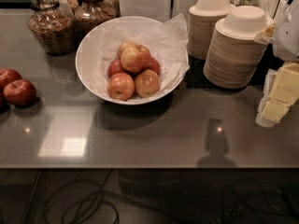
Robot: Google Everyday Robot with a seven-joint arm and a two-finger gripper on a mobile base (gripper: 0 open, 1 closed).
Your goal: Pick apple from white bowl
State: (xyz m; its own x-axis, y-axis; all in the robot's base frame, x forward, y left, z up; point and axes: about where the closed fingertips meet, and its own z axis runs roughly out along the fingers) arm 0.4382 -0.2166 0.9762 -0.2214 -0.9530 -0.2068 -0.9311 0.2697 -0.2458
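Observation:
A wide white bowl lined with crumpled white paper stands at the middle back of the grey counter. It holds several apples in a pile. The topmost apple is pale yellow-orange with a red blush and rests on the others. Two similar apples lie at the front of the pile, and smaller red ones sit behind. My gripper hangs at the far right edge of the view. It has a white body with pale yellow fingers, is well to the right of the bowl and holds nothing.
Three dark red apples lie on the counter at the far left. Glass jars stand at the back left. Two stacks of beige disposable bowls stand right of the white bowl. The counter's front edge has cables below it.

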